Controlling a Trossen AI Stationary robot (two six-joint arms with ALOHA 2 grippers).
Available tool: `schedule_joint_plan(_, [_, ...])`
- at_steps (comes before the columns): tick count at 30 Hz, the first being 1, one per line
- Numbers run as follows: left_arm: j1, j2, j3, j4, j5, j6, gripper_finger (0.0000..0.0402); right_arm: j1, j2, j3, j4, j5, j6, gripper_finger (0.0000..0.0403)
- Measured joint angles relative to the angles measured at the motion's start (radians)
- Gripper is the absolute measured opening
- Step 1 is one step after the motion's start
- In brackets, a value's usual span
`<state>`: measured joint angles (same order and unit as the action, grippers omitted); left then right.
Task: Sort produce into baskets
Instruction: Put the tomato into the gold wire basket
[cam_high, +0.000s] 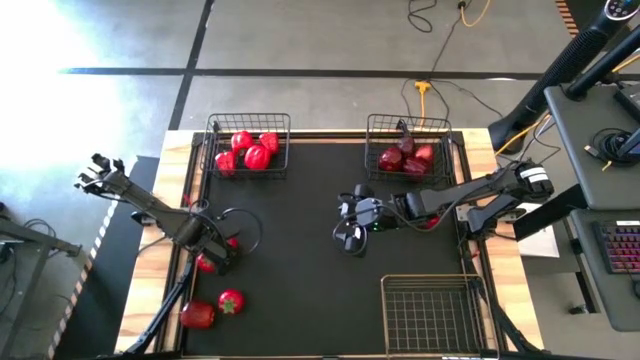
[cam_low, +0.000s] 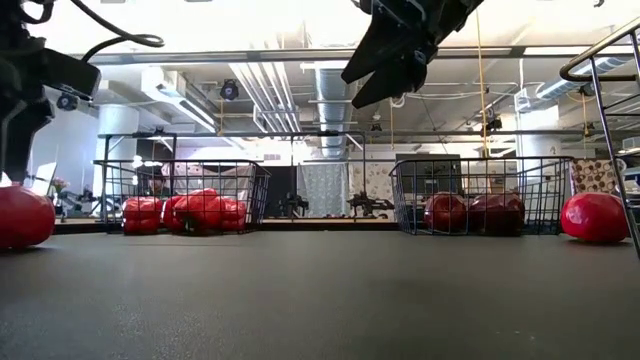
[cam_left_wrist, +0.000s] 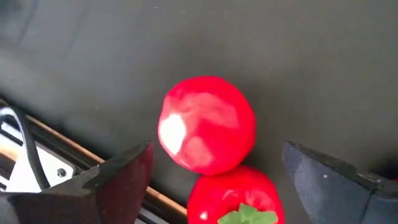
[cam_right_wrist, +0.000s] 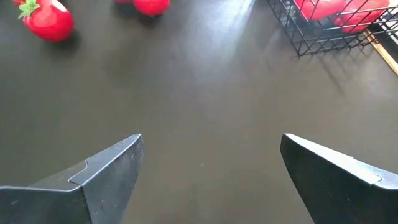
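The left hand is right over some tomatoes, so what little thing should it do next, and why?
Probably lower straight down and close on the round red tomato. The left hand hangs open above it near the mat's left edge, with its fingers spread either side of that tomato. A second tomato with a green top touches it, so it should go down gently so as not to knock that one.

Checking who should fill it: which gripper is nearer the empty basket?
Right. The right gripper hovers open just beyond the empty basket; the left gripper is across the mat over the tomatoes.
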<state>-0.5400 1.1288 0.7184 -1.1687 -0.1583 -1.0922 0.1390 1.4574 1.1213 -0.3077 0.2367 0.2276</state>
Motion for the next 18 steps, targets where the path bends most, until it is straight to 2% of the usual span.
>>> schedule_joint_plan(13, [0.0, 0.057, 0.001, 0.001, 0.008, 0.065, 0.034, 0.0, 0.001, -0.014, 0.0, 0.0, -0.001, 0.0373])
schedule_joint_plan(18, [0.001, 0.115, -0.024, 0.027, 0.097, 0.036, 0.034, 0.0, 0.001, -0.014, 0.0, 0.0, 0.0, 0.0373])
